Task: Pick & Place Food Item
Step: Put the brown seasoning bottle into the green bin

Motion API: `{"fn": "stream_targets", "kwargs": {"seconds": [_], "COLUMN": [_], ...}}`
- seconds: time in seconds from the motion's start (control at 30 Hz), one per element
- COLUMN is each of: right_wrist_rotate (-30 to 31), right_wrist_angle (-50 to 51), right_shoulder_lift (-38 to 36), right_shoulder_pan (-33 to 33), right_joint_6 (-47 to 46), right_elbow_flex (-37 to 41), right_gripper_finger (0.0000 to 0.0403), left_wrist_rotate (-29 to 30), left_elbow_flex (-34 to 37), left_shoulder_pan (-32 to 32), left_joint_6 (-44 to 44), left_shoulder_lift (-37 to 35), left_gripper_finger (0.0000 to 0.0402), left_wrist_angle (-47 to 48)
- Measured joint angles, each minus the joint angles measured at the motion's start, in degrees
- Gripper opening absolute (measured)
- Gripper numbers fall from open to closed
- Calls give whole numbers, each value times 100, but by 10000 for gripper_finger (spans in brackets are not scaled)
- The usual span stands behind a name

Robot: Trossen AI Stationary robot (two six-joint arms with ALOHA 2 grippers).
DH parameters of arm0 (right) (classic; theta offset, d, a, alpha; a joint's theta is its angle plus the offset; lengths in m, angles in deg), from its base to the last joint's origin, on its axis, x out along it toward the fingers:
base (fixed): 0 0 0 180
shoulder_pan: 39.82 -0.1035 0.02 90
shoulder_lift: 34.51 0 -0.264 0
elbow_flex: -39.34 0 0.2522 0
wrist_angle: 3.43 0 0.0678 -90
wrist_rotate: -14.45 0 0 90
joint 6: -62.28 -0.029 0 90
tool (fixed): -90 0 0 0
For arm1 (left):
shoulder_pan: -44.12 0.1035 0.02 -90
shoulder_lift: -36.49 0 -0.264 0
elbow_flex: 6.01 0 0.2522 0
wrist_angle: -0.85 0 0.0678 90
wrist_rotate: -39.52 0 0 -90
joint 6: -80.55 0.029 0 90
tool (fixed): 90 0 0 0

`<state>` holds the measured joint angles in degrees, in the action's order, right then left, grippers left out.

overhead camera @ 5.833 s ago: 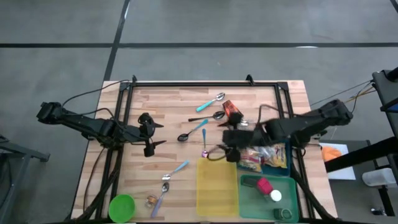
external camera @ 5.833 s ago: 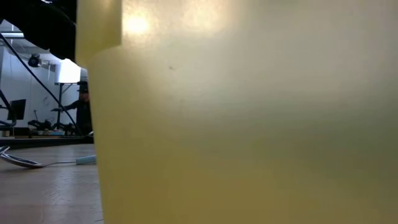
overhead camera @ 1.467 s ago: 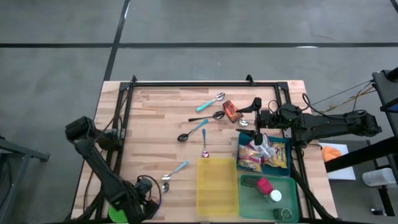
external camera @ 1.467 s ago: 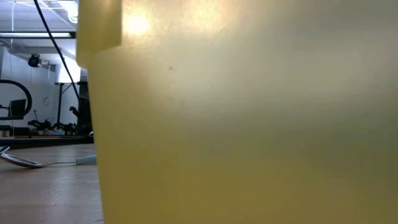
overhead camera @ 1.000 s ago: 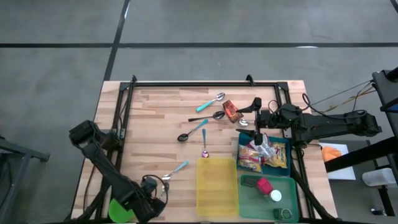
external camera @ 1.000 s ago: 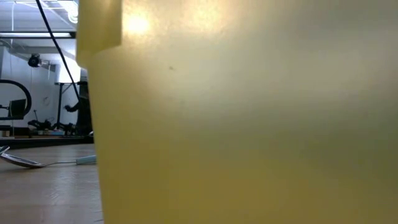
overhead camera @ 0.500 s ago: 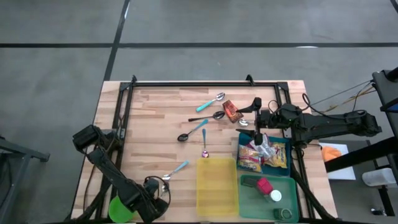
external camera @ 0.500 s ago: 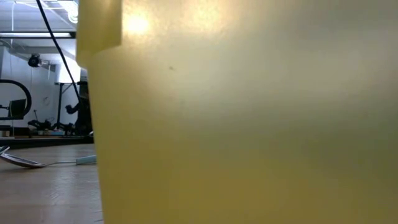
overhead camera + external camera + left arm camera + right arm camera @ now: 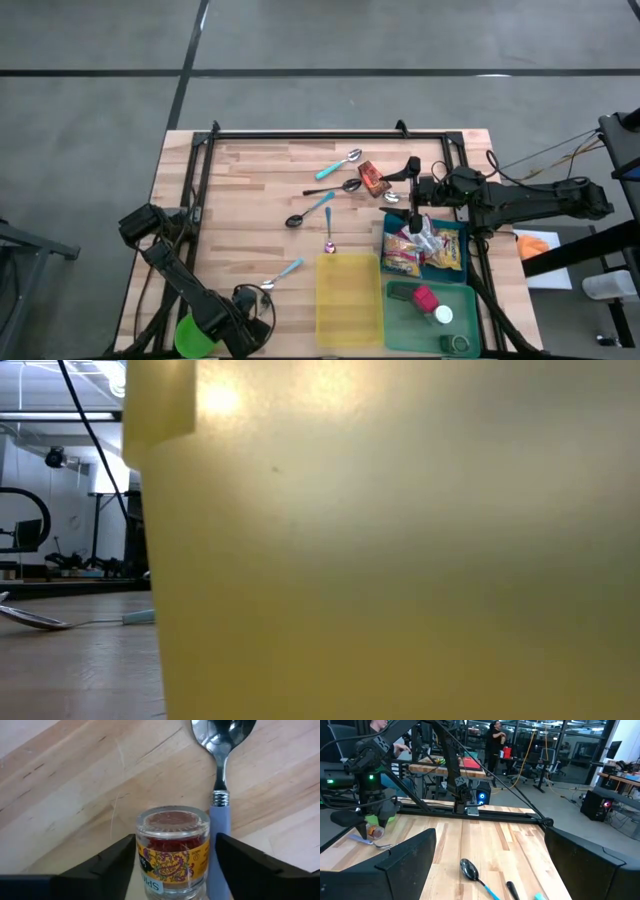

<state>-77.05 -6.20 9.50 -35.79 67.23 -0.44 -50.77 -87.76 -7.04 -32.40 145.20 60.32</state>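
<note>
A small glass spice jar [image 9: 172,851] with red contents and a yellow label lies on its side on the wood, close beside a spoon's pale blue handle [image 9: 220,840]. My left gripper [image 9: 175,870] points down at the table's near left. Its fingers stand open on either side of the jar and handle. In the high view the gripper [image 9: 250,312] hides the jar. The right wrist view shows the jar [image 9: 374,832] under the left arm. My right gripper [image 9: 412,190] waits open and level at the far right, holding nothing. My left gripper comes from above with one finger [image 9: 112,867] close against the jar's side [image 9: 142,855] and the other finger [image 9: 247,867] beside the spoon handle. I cannot tell whether either finger touches. The jar lies on the table.
A green cup [image 9: 195,335] stands just left of my left gripper. A yellow bin [image 9: 349,298] sits to its right and fills the low view [image 9: 400,560]. A green bin [image 9: 470,300] and a blue tray of snack packs [image 9: 455,252] lie right. Several spoons and a red packet [image 9: 372,178] lie mid-table.
My left gripper has sunk toward the table and moved far toward the near edge, settling over the jar beside the green cup. My right arm has drawn back toward the right edge.
</note>
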Motion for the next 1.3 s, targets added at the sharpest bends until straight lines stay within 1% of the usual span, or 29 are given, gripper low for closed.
{"fn": "stream_targets", "kwargs": {"seconds": [0.2,0.27,0.47,0.63,0.7,0.83,1.3], "right_wrist_rotate": [0,0,0,0,0,0,0], "right_wrist_angle": [2,0,1,2,2,0,2], "right_shoulder_lift": [0,0,0,0,0,0,0], "right_shoulder_pan": [0,0,0,0,0,0,0], "right_joint_6": [0,0,0,0,0,0,0], "right_elbow_flex": [0,0,0,0,0,0,0], "right_gripper_finger": [370,370,370,370,370,370,370], "left_wrist_rotate": [-6,-6,-15,26,28,28,47], "left_elbow_flex": [8,13,17,24,28,43,50], "left_shoulder_pan": [4,4,4,2,2,0,0], "left_joint_6": [1,-1,6,59,58,36,39], "left_shoulder_lift": [4,4,0,-24,-32,-39,-58], "left_gripper_finger": [190,173,174,196,194,175,178], "left_wrist_angle": [34,42,33,-22,-24,-9,-11]}}
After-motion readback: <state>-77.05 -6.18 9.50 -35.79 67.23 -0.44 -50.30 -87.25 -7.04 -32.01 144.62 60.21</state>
